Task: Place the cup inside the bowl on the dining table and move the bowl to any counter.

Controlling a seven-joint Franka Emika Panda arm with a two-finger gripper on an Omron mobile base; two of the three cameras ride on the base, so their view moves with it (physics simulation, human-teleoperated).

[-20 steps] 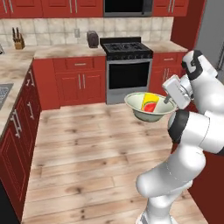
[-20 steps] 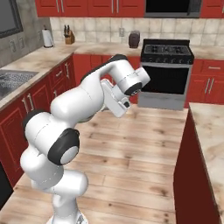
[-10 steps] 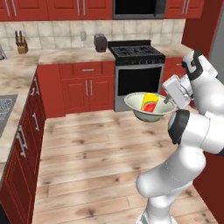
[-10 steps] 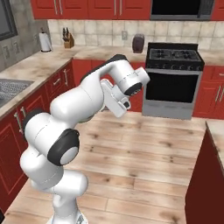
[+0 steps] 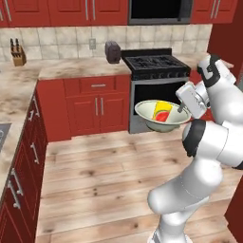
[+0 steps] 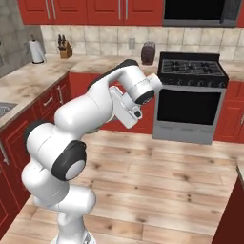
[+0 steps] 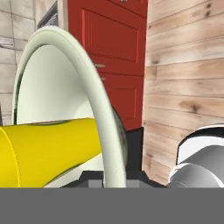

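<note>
Hand [image 5: 182,107] is clamped on the right side of the bowl's rim, holding the bowl [image 5: 161,121] up in the air, well above the wood floor [image 5: 104,175]. In the hand view the rim [image 7: 98,113] runs straight up from between the finger tips, so the grip is across the wall of the bowl.

Cup [image 5: 162,111] lies inside the bowl, tilted, yellow with a red mark, just beside the hand on its left. In the hand view the cup [image 7: 48,151] shows as a yellow cylinder on its side, reaching up to the gripped rim.

Bowl hangs out from the hand toward the stove [image 5: 156,71], roughly level, open side up. Ahead of the hand and lower: red cabinets [image 5: 95,107] under a marble bench [image 5: 80,69], which carries a dark toaster [image 5: 112,51] and, further left, a knife block [image 5: 18,53].

In the right base view the arm [image 6: 95,107] bends in front of the cabinets; its wrist covers the bowl and cup there. Paper towel roll [image 6: 35,51] stands on the bench far left.
</note>
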